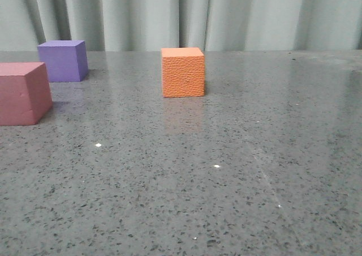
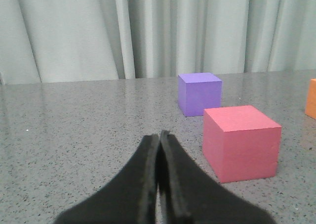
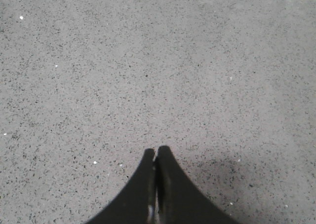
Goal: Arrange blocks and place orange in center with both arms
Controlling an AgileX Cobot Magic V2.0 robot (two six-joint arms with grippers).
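Blocks sit on a speckled grey table point(image 1: 237, 171) with a pale curtain point(image 1: 141, 16) behind it. In the front view the orange block point(image 1: 182, 72) stands a little above the middle, around twelve o'clock from the picture's centre, alone and well apart from the others. The purple block point(image 1: 63, 60) is out at ten o'clock, and the pink block point(image 1: 21, 92) lies nearer the camera at nine o'clock, cut by the frame edge. Those two are near each other but not touching.

Neither arm shows in the front view. The left claw point(image 2: 159, 135) has its fingers pressed together, holding nothing, with the pink block just ahead at about two o'clock of its tips. The right claw point(image 3: 157, 152) is likewise closed and empty, over bare table.

Likely risks: a closed claw driven at a block would push or topple it instead of gripping, so the fingers must spread first. The left claw reaching for purple could clip pink on the way. Foam may squash or slip if gripped off-centre.
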